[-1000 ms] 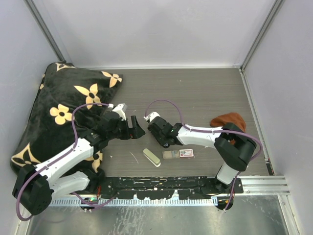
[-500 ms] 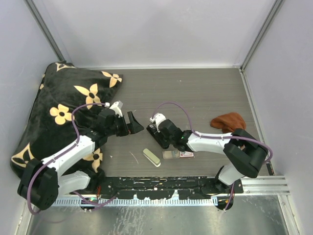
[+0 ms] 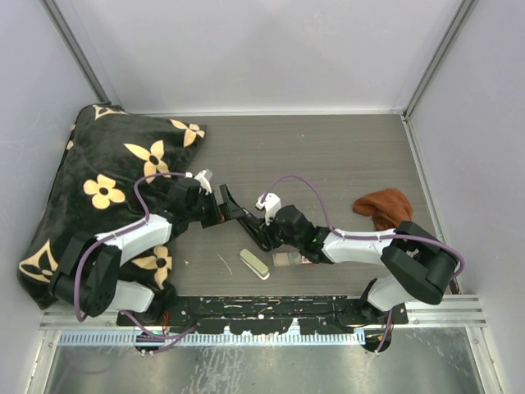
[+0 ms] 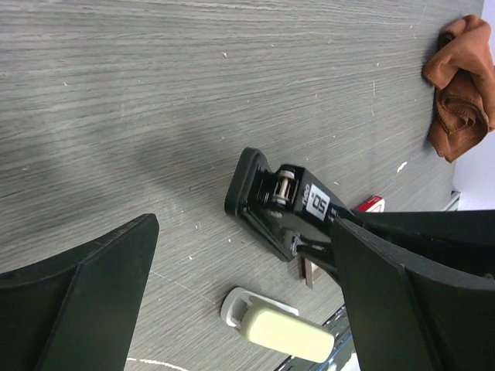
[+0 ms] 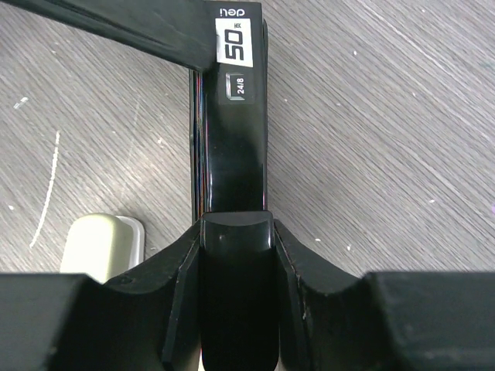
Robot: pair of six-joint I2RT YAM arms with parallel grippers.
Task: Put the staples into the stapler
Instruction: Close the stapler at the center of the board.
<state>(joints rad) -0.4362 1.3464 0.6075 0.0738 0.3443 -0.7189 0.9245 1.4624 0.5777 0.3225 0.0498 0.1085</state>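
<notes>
Over the grey table (image 3: 344, 156), the right gripper (image 3: 261, 236) clamps the stapler (image 5: 232, 139). The left gripper (image 3: 231, 203) gapes wide at its far end, grasping nothing. The staples (image 3: 285, 259) lie on the table just beside the right arm.

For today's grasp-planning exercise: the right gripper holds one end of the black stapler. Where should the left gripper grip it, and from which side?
Probably the free, labelled end of the stapler, clear of the right gripper. Bring the open left gripper in from that end, jaws across the narrow width: the body is long and slim.
</notes>
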